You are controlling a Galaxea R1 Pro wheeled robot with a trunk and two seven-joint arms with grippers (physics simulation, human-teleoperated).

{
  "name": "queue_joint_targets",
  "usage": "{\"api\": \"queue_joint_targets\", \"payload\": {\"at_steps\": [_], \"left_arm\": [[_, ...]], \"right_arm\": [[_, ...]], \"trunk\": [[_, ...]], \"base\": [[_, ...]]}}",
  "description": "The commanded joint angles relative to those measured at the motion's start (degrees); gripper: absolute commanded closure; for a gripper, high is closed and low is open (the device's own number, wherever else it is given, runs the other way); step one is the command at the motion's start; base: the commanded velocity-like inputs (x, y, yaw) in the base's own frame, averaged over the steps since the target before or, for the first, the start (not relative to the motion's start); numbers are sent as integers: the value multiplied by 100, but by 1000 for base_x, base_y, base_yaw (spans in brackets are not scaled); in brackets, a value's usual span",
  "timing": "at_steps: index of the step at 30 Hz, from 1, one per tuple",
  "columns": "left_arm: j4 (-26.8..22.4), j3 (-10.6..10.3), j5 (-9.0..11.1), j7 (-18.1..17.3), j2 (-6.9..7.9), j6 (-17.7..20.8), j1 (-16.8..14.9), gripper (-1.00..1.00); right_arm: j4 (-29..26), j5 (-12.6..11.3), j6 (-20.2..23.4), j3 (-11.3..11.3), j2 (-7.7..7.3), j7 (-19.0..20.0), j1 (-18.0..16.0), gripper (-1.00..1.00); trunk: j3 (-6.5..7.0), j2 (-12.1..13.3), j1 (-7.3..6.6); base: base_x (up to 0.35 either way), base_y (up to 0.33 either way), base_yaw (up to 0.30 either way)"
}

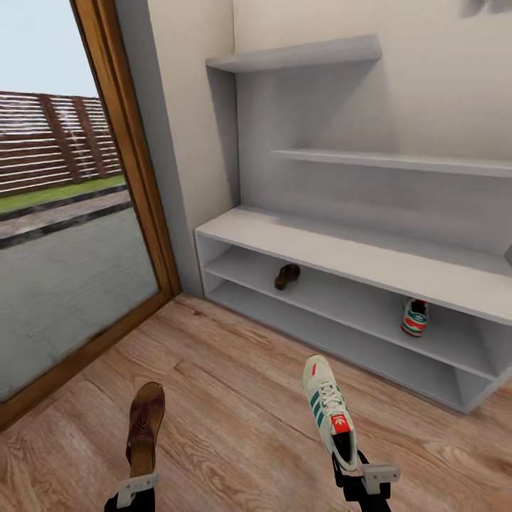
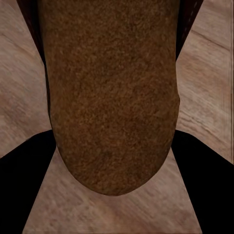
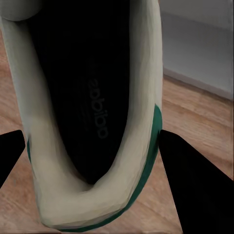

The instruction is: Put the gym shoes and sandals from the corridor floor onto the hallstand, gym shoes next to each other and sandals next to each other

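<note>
Holding one shoe per arm, facing the hallstand (image 1: 355,256).
Left fingers (image 1: 135,491) pinch a sandal (image 1: 145,427); right fingers (image 1: 370,480) pinch a gym shoe (image 1: 328,412).

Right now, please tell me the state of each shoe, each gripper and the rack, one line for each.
Left gripper: shut on the held sandal.
Right gripper: shut on the held gym shoe.
Held sandal: gripped at its heel, toe pointing forward.
Held gym shoe: gripped at its heel.
Shelved sandal: on the rack's upper slot.
Shelved gym shoe: same slot, far from that sandal.
Hallstand: top surface bare.
</note>
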Motion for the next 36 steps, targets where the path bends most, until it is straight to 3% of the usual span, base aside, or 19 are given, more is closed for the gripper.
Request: {"api": "queue_joint_targets", "payload": {"at_steps": [1, 10, 36], "left_arm": [[-2, 48, -26, -44, -3, -15, -3, 100], [-2, 50, -20, -44, -3, -15, -3, 100], [-2, 51, -17, -44, -3, -15, -3, 100]], "right_arm": [[5, 54, -18, -50, 2, 8, -5, 100], [7, 54, -18, -52, 1, 8, -5, 100], [9, 54, -18, -52, 1, 8, -5, 100]], "trunk": [[-4, -2, -1], [-4, -2, -1], [-4, -2, -1]], "base": [[1, 1, -262], [35, 130, -262], [105, 293, -262]]}}
